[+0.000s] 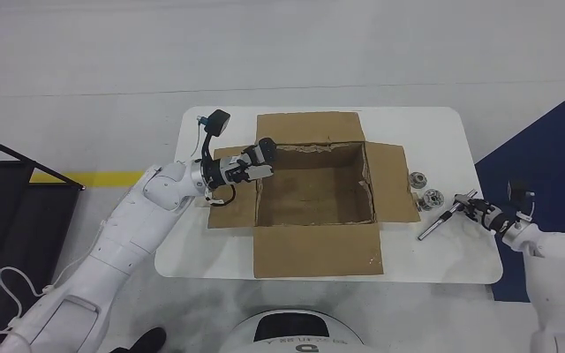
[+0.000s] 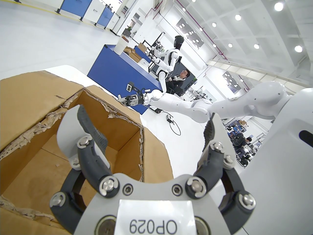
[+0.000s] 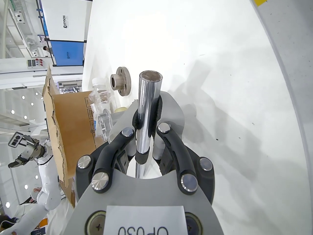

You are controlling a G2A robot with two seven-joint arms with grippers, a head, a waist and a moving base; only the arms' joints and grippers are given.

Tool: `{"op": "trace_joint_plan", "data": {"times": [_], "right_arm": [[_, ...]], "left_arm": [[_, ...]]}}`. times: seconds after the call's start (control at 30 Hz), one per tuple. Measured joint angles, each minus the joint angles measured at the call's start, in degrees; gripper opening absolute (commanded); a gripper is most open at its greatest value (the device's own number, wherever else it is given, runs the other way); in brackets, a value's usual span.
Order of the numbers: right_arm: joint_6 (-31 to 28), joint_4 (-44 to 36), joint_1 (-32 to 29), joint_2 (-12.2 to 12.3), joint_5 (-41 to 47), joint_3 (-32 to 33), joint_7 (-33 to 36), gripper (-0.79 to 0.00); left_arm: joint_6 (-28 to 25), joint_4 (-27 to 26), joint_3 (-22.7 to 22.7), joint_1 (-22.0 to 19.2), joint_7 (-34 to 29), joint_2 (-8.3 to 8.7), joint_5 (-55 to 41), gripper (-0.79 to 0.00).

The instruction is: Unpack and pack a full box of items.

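Rod [image 3: 146,99] of polished steel is clamped between the pads of the right claw [image 3: 146,121], which grips it near one end. In the top view it lies at the right, slanting down-left toward the box [image 1: 318,253]. Whether its free tip touches the surface [image 1: 424,132] cannot be told.

It looks heavy for its width, fully stiff and slick, so a grip near the end probably lets the long free part lever and slip. A hold nearer the middle would likely carry it better. It should not bruise, though it could dent the cardboard.

Two metal flanges [image 1: 424,189] sit just right of the box, between it and the rod. They look dense, and are probably best pinched across the rim.

The left claw [image 2: 146,125] is spread wide with nothing in it, over the box's left wall at centre-left of the top view. The box stands open in the middle, flaps splayed, its edges torn and soft.

The surface is white, smooth and hard, so round parts may roll on it. Around it is pale grey floor [image 1: 265,53], with a yellow line [image 1: 88,179] at mid-left and a blue panel [image 1: 530,141] at the right edge.
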Motion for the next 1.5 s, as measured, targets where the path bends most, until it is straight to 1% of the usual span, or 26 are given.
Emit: {"op": "trace_joint_plan", "data": {"times": [0.07,0.17,0.23,0.33,0.4,0.43,0.5,0.57,0.63,0.8,0.9,1.0,1.07,1.1,1.17,1.2,1.23,1.27,1.3,1.4,1.5], "right_arm": [[0.2,0.1,0.2,0.0,0.0,-0.3,-0.1,-0.696],[0.4,0.2,0.4,0.1,0.3,-0.5,-0.1,-0.668],[0.6,0.3,0.4,0.1,0.6,-0.5,-0.1,-0.665],[0.8,0.4,0.4,0.1,1.1,-0.6,-0.1,-0.64],[0.9,0.3,0.4,0.2,1.4,-0.8,0.0,-0.646],[1.0,0.2,0.4,0.2,1.5,-0.8,0.1,-0.637],[1.2,0.1,0.4,0.2,1.7,-1.0,0.1,-0.65],[1.3,0.0,0.3,0.2,1.8,-1.2,0.0,-0.634],[1.4,-0.1,0.3,0.2,2.0,-1.3,0.0,-0.64],[1.3,-0.1,0.0,0.4,2.9,-1.0,-0.2,-0.603],[0.9,-0.1,-0.3,0.6,4.3,-0.2,-0.3,-0.597],[-0.3,-0.3,-0.8,0.8,7.5,1.1,0.9,-0.539],[-1.6,-0.6,-1.2,0.8,11.9,2.6,2.6,-0.523],[-2.2,-0.9,-1.4,0.8,14.3,3.3,3.7,-0.477],[-3.3,-2.0,-2.0,0.7,20.2,4.7,6.8,-0.483],[-3.7,-2.7,-2.3,0.7,22.5,5.2,8.1,-0.465],[-4.1,-3.5,-2.6,0.6,24.5,5.6,9.2,-0.422],[-4.4,-4.7,-3.0,0.5,26.8,5.8,10.4,-0.243],[-4.4,-5.7,-3.3,0.3,28.3,5.8,11.2,0.0],[-4.0,-9.0,-4.2,0.1,29.8,5.0,12.9,0.0],[-4.0,-9.4,-4.3,0.2,29.3,4.9,12.9,0.0]], "left_arm": [[0.0,0.0,0.0,0.0,0.0,0.0,0.0,0.0],[0.0,0.0,0.0,0.0,0.0,0.0,0.0,0.0],[0.0,0.0,0.0,0.0,0.0,0.0,0.0,0.0],[0.0,0.0,0.0,0.0,0.0,0.0,0.0,0.0],[0.0,0.0,0.0,0.0,0.0,0.0,0.0,0.0],[0.0,0.0,0.0,0.0,0.0,0.0,0.0,0.0],[0.0,0.0,0.0,0.0,0.0,0.0,0.0,0.0],[0.0,0.0,0.0,0.0,0.0,0.0,0.0,0.0],[0.0,0.0,0.0,0.0,0.0,0.0,0.0,0.0],[0.0,0.0,0.0,0.0,0.0,0.0,0.0,0.0],[0.0,0.0,0.0,0.0,0.0,0.0,0.0,0.0],[0.0,0.0,0.0,0.0,0.0,0.0,0.0,0.0],[0.0,0.0,0.0,0.0,0.0,0.0,0.0,0.0],[0.0,0.0,0.0,0.0,0.0,0.0,0.0,0.0],[0.0,0.0,0.0,0.0,0.0,0.0,0.0,0.0],[0.0,0.0,0.0,0.0,0.0,0.0,0.0,0.0],[0.0,0.0,0.0,0.0,0.0,0.0,0.0,0.0],[0.0,0.0,0.0,0.0,0.0,0.0,0.0,0.0],[0.0,0.0,0.0,0.0,0.0,0.0,0.0,0.0],[0.0,0.0,0.0,0.0,0.0,0.0,0.0,0.0],[0.0,0.0,0.0,0.0,0.0,0.0,0.0,0.0]]}}
